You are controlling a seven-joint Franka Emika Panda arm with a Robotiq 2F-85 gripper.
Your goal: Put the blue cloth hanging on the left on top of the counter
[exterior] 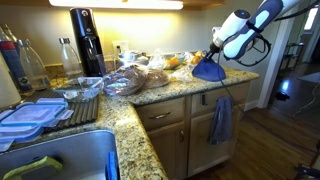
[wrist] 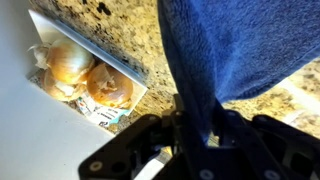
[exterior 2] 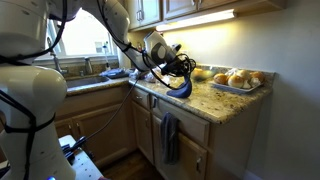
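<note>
1. My fingers [wrist: 232, 128] are opening around a narrow bunched fold of the blue cloth [wrist: 240, 50], and the rest fans out away from the pinch. With so thin a pleat in the grip, I judge that a jerk could let it slip out early.
2. Directly beneath is the speckled worktop [wrist: 120, 25]. In an exterior view the cloth's hem [exterior: 208, 71] sits at or just above the stone, and I cannot tell whether it touches. If I let go too high, it may land in a heap or slide.
3. The rounded front edge is close by. Seen from the side in an exterior view, the cloth [exterior 2: 183, 86] hangs near that edge. If I release here and too much fabric overhangs, its own weight could drag it off onto the floor.
4. Below the edge, a paler grey-blue cloth [exterior: 221, 118] hangs on the cabinet front. A falling cloth could snag it.
5. Just beside my drop spot is a white tray [wrist: 95, 52] of onions [wrist: 105, 88]. If I drift that way, the fabric would drape over the food.
6. Further along, bagged bread [exterior: 125, 78] crowds the surface, so I have little room to overshoot inward.
</note>
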